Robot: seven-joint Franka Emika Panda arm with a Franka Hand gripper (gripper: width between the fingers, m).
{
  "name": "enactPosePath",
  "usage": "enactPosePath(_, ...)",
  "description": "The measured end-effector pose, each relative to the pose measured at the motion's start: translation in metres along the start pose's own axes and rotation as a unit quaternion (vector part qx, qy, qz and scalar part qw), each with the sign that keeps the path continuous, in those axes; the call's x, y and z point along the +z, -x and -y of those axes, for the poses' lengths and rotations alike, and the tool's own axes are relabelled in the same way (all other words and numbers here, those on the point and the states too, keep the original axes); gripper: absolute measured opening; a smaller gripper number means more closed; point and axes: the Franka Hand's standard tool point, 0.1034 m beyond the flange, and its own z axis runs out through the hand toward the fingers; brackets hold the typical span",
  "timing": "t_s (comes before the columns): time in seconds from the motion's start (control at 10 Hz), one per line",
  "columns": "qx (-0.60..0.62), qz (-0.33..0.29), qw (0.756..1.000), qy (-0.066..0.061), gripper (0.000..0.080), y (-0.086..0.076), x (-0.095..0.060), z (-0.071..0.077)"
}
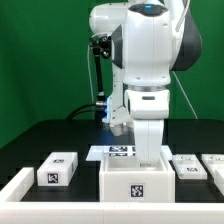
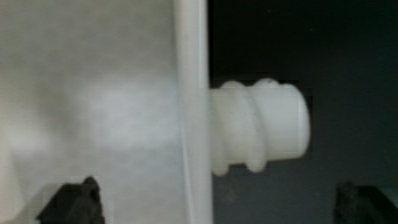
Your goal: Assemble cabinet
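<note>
The cabinet point(image 1: 133, 178), a large white box-like body with a tag on its front face, stands at the front middle of the black table. The arm reaches straight down just behind its top, and the gripper's fingers are hidden there in the exterior view. In the wrist view a white cabinet panel point(image 2: 98, 110) fills one side, its edge running between the fingers. A white ribbed peg point(image 2: 258, 125) sticks out from that edge. My gripper point(image 2: 221, 203) is open, with the dark fingertips point(image 2: 75, 200) far apart on either side of the panel edge, holding nothing.
A small white tagged block point(image 1: 57, 169) lies at the exterior view's left and two more point(image 1: 187, 168) at its right. The marker board point(image 1: 118, 151) lies behind the cabinet. A white rim point(image 1: 15, 188) borders the table's front left.
</note>
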Motion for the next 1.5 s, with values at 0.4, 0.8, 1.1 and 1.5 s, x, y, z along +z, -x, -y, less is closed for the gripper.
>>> enactPosePath(0.4, 0.001, 0.0, 1.0, 0.0, 0.0242, 0.001, 0.0, 0.0)
enactPosePath(0.8, 0.001, 0.0, 1.0, 0.004, 0.0036, 0.001, -0.001, -0.002)
enactPosePath(1.1, 0.001, 0.0, 1.0, 0.004, 0.0036, 0.001, -0.001, -0.002)
enactPosePath(1.5, -0.006, -0.007, 1.0, 0.023, 0.0035, -0.011, -0.002, -0.02)
